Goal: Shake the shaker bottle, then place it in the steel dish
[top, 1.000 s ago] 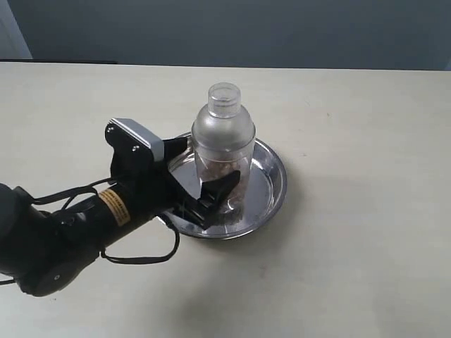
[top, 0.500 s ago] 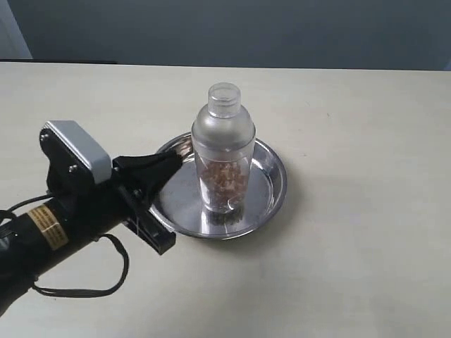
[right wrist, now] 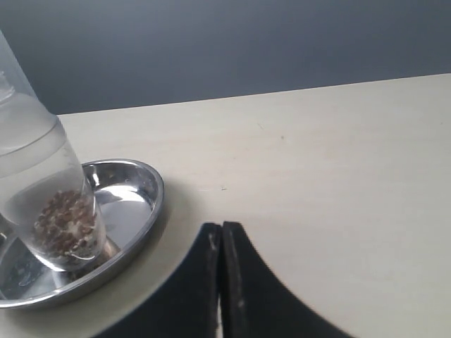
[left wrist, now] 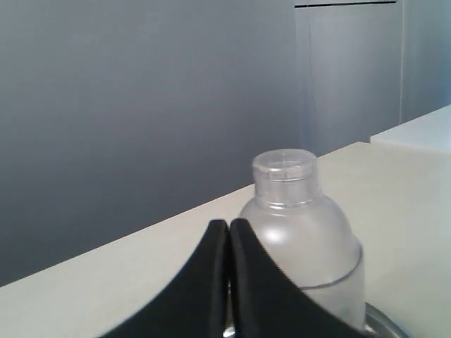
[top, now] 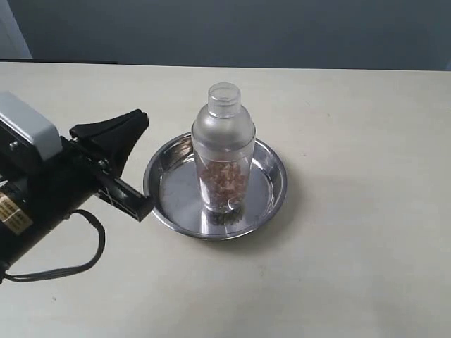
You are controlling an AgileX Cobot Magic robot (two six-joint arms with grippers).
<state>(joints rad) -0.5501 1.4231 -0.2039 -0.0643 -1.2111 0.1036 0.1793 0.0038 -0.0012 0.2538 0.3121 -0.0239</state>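
Note:
The shaker bottle [top: 223,144] stands upright in the steel dish [top: 276,184], with brownish grains in its lower part and nothing touching it. My left gripper [top: 139,117] is shut and empty, off to the left of the dish and apart from it. In the left wrist view its closed tips [left wrist: 229,222] sit in front of the frosted dome of the shaker bottle [left wrist: 306,232], with a sliver of the steel dish [left wrist: 384,326] below. My right gripper [right wrist: 220,226] is shut over bare table, beside the steel dish [right wrist: 144,204] and the shaker bottle [right wrist: 42,186].
A pale tabletop [top: 352,267] stretches around the dish on all sides. A dark grey wall [top: 246,32] runs behind the table's far edge. My left arm's black body and cables [top: 42,218] fill the lower left.
My left gripper has let go of the shaker bottle, drawn back to the left away from the dish, and shut. The bottle stays standing in the dish.

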